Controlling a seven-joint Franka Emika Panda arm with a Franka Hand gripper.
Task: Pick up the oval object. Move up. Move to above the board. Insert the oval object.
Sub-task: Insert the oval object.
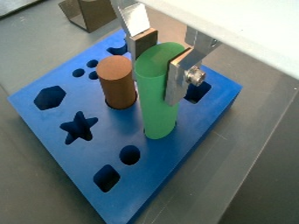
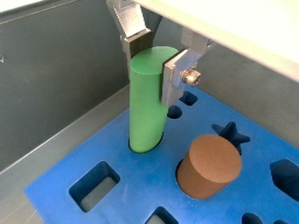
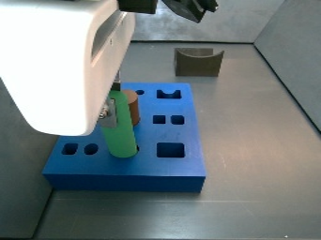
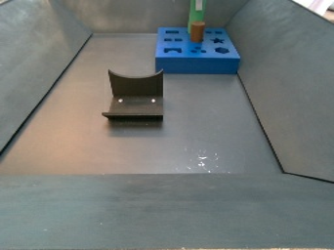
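The oval object (image 1: 158, 101) is a long green peg standing upright with its lower end in a hole of the blue board (image 1: 176, 179). It also shows in the other wrist view (image 2: 146, 105) and in both side views (image 3: 122, 136) (image 4: 197, 14). My gripper (image 1: 160, 70) straddles the peg's top and its jaws are closed on it, one pad on each side; it also shows in a wrist view (image 2: 156, 74). In a side view the white wrist body hides most of the gripper. The board also shows in the other views (image 2: 117, 201) (image 3: 138, 167) (image 4: 196, 62).
A short brown cylinder (image 1: 117, 80) (image 2: 208, 166) stands in a board hole right beside the peg. Other cut-out holes lie open in the board top. The dark fixture (image 3: 198, 61) (image 4: 133, 96) stands on the grey floor away from the board. Grey bin walls enclose the floor.
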